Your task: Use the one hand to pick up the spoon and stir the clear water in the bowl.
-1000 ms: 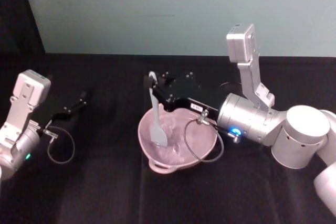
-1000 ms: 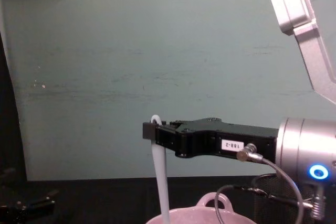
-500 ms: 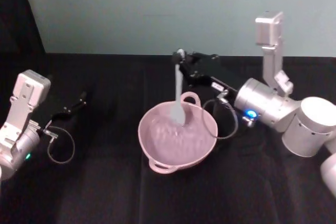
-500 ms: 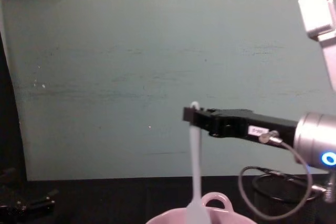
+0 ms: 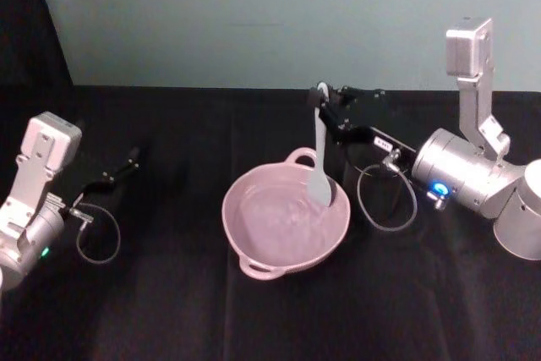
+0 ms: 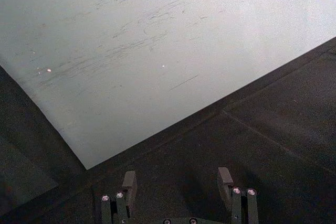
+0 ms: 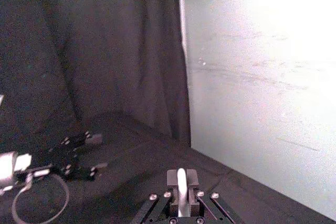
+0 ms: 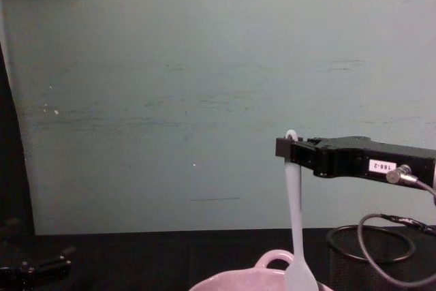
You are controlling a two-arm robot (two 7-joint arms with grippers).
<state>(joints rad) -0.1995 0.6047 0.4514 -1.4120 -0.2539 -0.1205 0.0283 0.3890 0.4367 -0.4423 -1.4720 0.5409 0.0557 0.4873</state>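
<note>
The right claw (image 5: 320, 97) grips the spoon (image 5: 319, 185) upright, blade down at the bowl (image 5: 239, 245).

The right hand (image 5: 321, 99) is a black, boxy block with a small white label (image 8: 381, 165) in dark print. Behind it sits a silver cylindrical wrist (image 5: 461, 179) with a glowing blue ring (image 5: 437, 188). A thin grey cable (image 5: 385, 228) leaves a metal plug (image 5: 390, 156) and forms a loop. A flat silver-grey link (image 5: 475, 82) ends in a boxy cap, and a rounded white joint housing (image 5: 524, 221) follows. Small silver screws (image 7: 152, 196) dot the hand's black frame. The left hand (image 5: 131, 158) is slim and black, with dark grey fingers (image 6: 129, 182) and bright screw heads (image 6: 237, 190). Its arm is silver-white, with a boxy link (image 5: 46, 145), a small green light (image 5: 44, 252) and a looped grey cable (image 5: 119, 241).
</note>
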